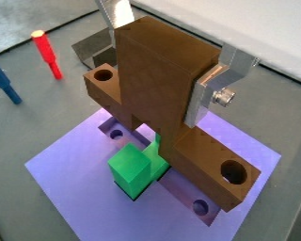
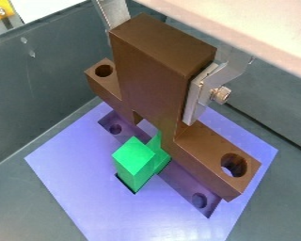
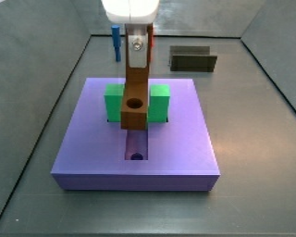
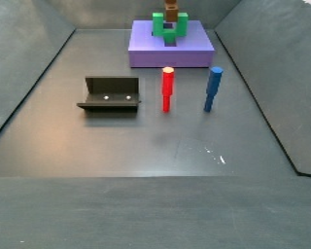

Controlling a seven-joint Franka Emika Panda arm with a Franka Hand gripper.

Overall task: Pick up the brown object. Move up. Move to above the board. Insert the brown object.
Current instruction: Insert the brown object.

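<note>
In both wrist views you see the end effector (image 1: 160, 68) pinching the brown object (image 1: 166, 99) between its silver fingers (image 1: 220, 80), high on the tall stem. The crosspiece with its round holes hangs just over the board (image 1: 65, 174), and the green block (image 1: 135, 169) sits right under it. A red peg (image 1: 46, 54) and a blue peg (image 1: 5, 80) lie off on the floor.

In a side view the object (image 3: 136, 88) stands upright in front of the green block (image 3: 157, 100), its foot still held above the groove of the board (image 3: 176, 153). The dark box (image 3: 192, 59) stands well apart behind.

The far side view shows the board (image 4: 171, 53) small at the back, with the red peg (image 4: 167, 88), blue peg (image 4: 213, 88) and box (image 4: 110, 94) standing nearer on the floor.

My judgement: you are in the insertion. Keep the object plumb, press straight down along the groove, watch the green block for rubbing, and release only once it seats.

No writing or brand is readable anywhere.
</note>
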